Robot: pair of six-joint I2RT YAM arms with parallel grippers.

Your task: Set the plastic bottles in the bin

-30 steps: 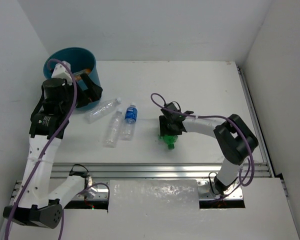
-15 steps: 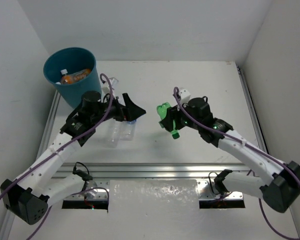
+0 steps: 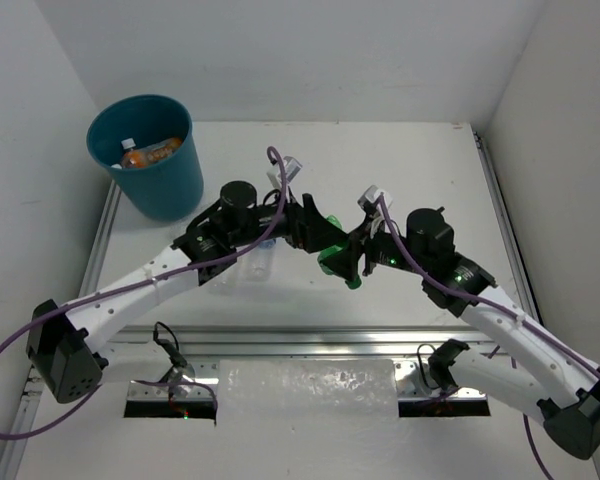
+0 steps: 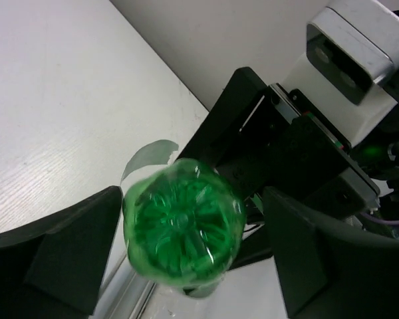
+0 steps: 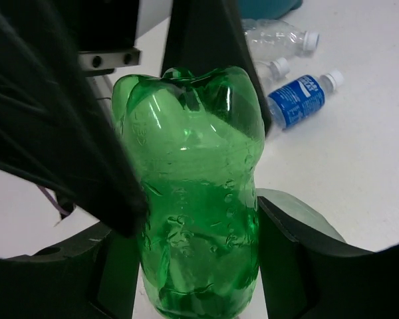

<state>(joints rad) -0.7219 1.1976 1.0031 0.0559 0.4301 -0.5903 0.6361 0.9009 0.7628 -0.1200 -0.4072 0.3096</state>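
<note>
My right gripper point(image 3: 352, 258) is shut on the green bottle point(image 3: 336, 256) and holds it above the middle of the table; its fingers point(image 5: 299, 266) press both sides of the bottle point(image 5: 193, 199). My left gripper point(image 3: 316, 234) is open, with its jaws either side of the bottle's base point(image 4: 183, 229); a gap shows at the right finger point(image 4: 319, 259). The teal bin point(image 3: 165, 190) stands at the far left with an orange bottle point(image 3: 148, 153) inside. A clear bottle point(image 5: 279, 36) and a blue-labelled bottle point(image 5: 302, 100) lie on the table.
The left arm point(image 3: 180, 265) stretches over the loose bottles and hides most of them in the top view. A metal rail point(image 3: 310, 340) runs along the table's near edge. White walls close in the left, back and right.
The left arm has swung in to meet the right one at the middle. The right gripper has lifted the green bottle, and the left gripper's open jaws have come around its base.
</note>
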